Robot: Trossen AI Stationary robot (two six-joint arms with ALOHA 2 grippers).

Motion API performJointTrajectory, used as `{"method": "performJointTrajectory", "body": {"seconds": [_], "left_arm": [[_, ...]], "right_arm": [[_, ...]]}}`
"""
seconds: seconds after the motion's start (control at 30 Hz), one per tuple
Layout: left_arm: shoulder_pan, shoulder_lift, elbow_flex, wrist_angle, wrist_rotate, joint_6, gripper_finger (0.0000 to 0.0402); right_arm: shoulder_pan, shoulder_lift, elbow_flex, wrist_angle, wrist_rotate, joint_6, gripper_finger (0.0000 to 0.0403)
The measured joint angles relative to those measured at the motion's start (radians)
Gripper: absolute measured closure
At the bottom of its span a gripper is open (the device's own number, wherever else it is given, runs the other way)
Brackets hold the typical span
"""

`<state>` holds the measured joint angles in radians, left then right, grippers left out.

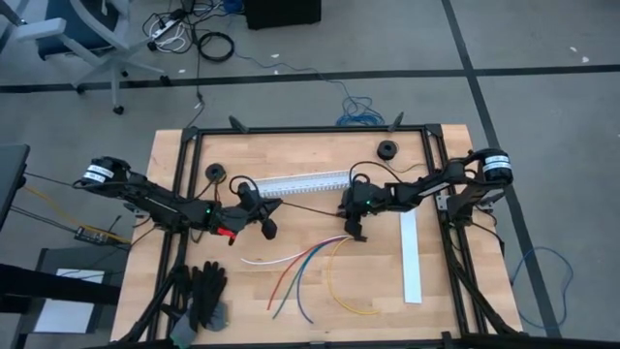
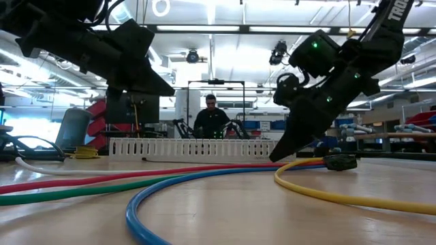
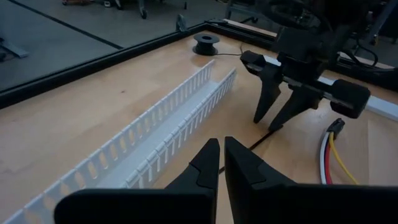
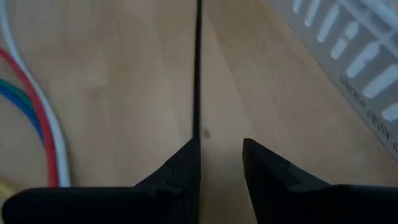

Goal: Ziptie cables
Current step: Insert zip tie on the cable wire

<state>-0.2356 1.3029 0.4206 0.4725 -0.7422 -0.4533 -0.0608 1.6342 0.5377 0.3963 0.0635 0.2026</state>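
Cables (image 1: 310, 264) lie beside right hand (image 1: 355, 233), untouched.

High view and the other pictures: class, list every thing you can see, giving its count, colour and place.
Cables: a handful, red, green, blue, yellow, white, fanned on the table's near middle.
Slotted channel: one, white, middle of the table.
Thin black strip: one, running away from the right claw, beside one finger.
Flat bar: one, white, right side.
Spools: two, black, far edge.
Gloves: dark, near left corner.
Table: one, wooden.
Person: one, beyond the table.
Left claw: shut, by the channel.
Right claw: slightly apart, at the cables' gathered ends.
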Motion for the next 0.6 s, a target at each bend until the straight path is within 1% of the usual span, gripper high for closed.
{"method": "performJointTrajectory", "body": {"seconds": [0.1,0.23,0.47,0.53,0.6], "left_arm": [[0.0,0.0,0.0,0.0,0.0,0.0,0.0402],[0.0,0.0,0.0,-0.001,0.0,0.001,0.0401],[0.0,0.0,0.0,0.0,0.0,0.001,0.0402],[0.0,0.0,0.0,0.001,0.0,0.0,0.0402],[0.0,0.0,0.0,0.001,-0.001,-0.002,0.0401]], "right_arm": [[0.0,-0.007,0.0,-0.004,-0.04,0.005,0.0296],[0.021,0.023,0.001,-0.01,-0.04,0.015,0.0296],[0.081,0.09,0.005,0.004,0.077,-0.016,0.0299],[0.091,0.113,0.007,0.01,0.11,-0.029,0.0308],[0.099,0.133,0.008,0.018,0.137,-0.04,0.0325]]}}
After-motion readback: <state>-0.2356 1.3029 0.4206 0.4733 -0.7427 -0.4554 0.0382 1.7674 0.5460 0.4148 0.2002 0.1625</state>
